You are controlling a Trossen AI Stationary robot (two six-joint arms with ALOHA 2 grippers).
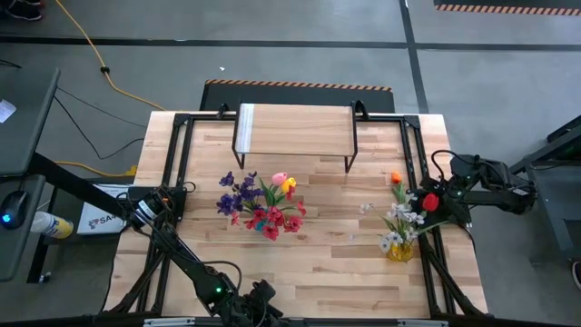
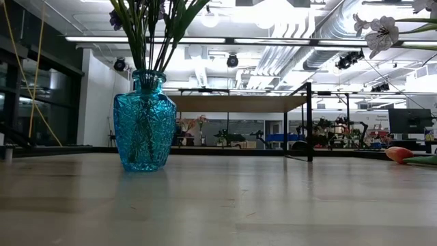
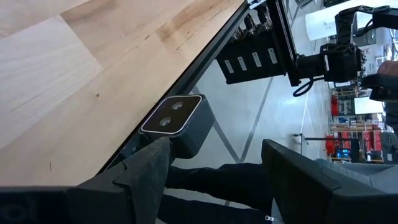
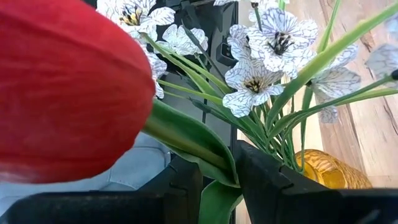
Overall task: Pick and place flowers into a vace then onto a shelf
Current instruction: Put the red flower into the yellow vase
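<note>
Flowers (image 1: 259, 204) fill a vase left of the bench (image 1: 309, 263) centre: purple blooms at nine o'clock, red and pink at six, a yellow and pink pair at twelve. From above the vase itself is hidden under them; the low view shows it as blue cut glass (image 2: 144, 123) with green stems rising from its neck. A second bunch, white blooms (image 1: 399, 222), stands in an amber vase (image 1: 399, 251) at the bench's four o'clock, with an orange tulip (image 1: 396, 179) lying just beyond it. The shelf (image 1: 295, 130), pale wood on black legs with a white strip at its left end, sits at twelve o'clock and carries nothing. The right claw (image 4: 217, 180) is clamped on a red tulip (image 4: 68, 87) by its stem, beside the white bunch; only its wrist view shows that grip and the dark veins on the white petals. The left claw (image 3: 214, 165) hangs over the middle of the bench's near edge, fingers apart, holding nothing.
</note>
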